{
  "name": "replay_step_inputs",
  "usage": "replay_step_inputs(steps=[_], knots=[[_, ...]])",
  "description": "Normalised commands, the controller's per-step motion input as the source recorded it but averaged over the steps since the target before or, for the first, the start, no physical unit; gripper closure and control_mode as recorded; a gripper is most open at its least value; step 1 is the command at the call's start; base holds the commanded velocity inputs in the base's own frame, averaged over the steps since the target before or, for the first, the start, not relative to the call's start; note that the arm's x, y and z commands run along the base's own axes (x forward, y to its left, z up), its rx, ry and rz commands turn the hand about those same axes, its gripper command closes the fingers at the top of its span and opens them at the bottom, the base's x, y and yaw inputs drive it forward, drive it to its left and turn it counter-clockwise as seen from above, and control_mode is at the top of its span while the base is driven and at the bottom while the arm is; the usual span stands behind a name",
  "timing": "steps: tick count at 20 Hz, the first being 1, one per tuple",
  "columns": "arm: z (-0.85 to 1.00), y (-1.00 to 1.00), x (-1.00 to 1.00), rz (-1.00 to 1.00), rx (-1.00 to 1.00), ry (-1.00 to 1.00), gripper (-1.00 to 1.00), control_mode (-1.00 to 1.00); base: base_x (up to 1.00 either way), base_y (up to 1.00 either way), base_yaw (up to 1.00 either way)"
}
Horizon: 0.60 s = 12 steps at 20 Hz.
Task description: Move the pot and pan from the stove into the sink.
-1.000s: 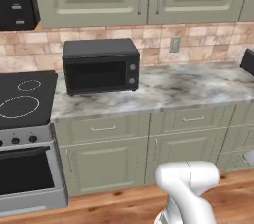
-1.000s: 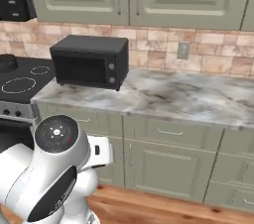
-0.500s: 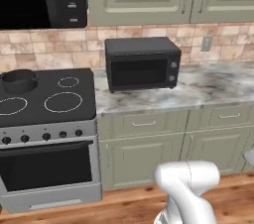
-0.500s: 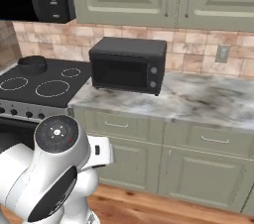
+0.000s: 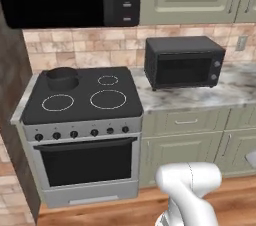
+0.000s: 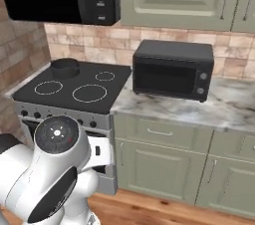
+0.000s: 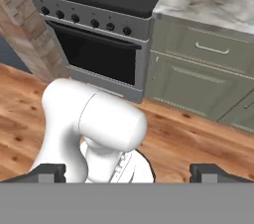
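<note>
One pot (image 5: 62, 77) sits on the stove's (image 5: 117, 112) back-left burner, awaiting pickup; my end effector (image 7: 128, 172) hangs open and empty, well short of it.

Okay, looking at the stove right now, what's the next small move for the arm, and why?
Probably extend the arm toward the short dark cylindrical pot on the back-left burner of the black glass stove. The end effector is open, empty and tucked close to the body above counter height, far from the pot, so nothing can be grasped yet.
</note>
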Motion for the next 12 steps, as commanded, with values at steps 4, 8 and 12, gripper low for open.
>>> replay_step_inputs(steps=[4,8,12], knots=[[0.00,0.00,0.00,0.00,0.00,0.00,-1.00,1.00,0.16,0.78,0.06],[0.00,0.00,0.00,0.00,0.00,0.00,-1.00,1.00,0.17,0.75,0.06],[0.00,0.00,0.00,0.00,0.00,0.00,-1.00,1.00,0.17,0.69,0.05]])
